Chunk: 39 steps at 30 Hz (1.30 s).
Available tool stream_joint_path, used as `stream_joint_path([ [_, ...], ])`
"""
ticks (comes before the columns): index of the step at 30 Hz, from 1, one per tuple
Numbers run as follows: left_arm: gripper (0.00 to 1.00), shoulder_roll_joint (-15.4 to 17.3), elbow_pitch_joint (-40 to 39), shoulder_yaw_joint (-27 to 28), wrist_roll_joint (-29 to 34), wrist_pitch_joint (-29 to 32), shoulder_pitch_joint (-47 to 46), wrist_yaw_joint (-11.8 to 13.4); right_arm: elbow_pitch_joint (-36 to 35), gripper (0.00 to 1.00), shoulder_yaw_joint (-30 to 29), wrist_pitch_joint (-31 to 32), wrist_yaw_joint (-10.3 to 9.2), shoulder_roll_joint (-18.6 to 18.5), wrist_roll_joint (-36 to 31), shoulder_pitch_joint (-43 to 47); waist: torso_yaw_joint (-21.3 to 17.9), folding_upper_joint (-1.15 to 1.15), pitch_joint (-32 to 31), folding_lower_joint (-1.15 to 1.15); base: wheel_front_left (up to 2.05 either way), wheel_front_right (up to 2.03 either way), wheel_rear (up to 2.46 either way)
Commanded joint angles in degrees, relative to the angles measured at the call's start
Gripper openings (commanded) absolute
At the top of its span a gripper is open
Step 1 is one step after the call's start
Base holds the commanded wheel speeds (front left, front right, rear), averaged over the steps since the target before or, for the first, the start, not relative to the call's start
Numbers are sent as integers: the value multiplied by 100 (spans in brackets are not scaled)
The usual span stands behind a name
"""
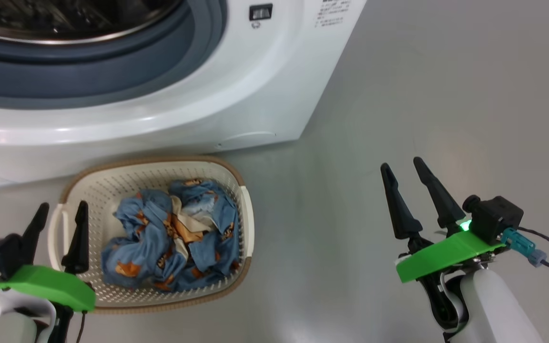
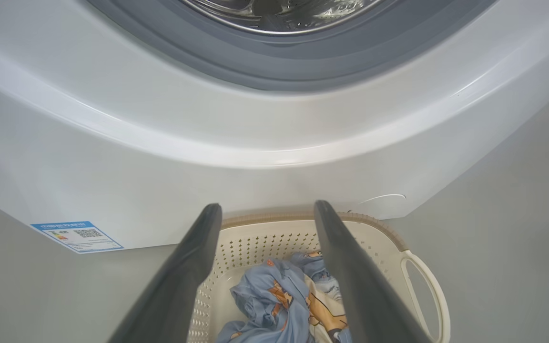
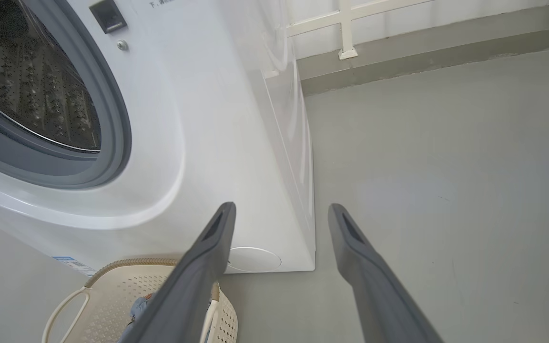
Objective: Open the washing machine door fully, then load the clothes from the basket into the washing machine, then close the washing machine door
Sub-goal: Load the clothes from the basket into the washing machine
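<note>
Your basket (image 1: 160, 162) stands just beside the washing machine (image 1: 255, 95), so the clothes (image 1: 174, 238) inside travel little. The left gripper (image 1: 63, 206) hangs wide and empty over its left rim; the right gripper (image 1: 402, 164), wide too, over bare floor (image 1: 422, 85).

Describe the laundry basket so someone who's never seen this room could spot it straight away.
Find the big white washing machine; on the grey floor just in front of its base sits the basket. It is cream perforated plastic with a brown woven-look rim and loop handles, and it alone holds crumpled light-blue clothes printed in orange.
</note>
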Motion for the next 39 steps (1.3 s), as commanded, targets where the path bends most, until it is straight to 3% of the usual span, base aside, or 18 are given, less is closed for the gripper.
stream_joint_path([
  [1,100,225,35,158,-24,-21,-213,-52,-167,100,165,-70,9,56,-43,-89,-119,0,316,0,0,0,0],
  [13,100,382,1499,-371,-136,150,-1078,-365,-340,100,370,-70,9,59,268,-430,-396,0,1022,0,0,0,0],
  [27,100,571,2779,-1757,-612,480,-1936,-402,-531,100,476,-70,9,59,471,-597,-791,0,1592,0,0,0,0],
  [39,100,580,3951,-2282,-880,870,-2778,-403,-694,100,623,-70,9,60,711,-654,-1089,0,2052,0,0,0,0],
])
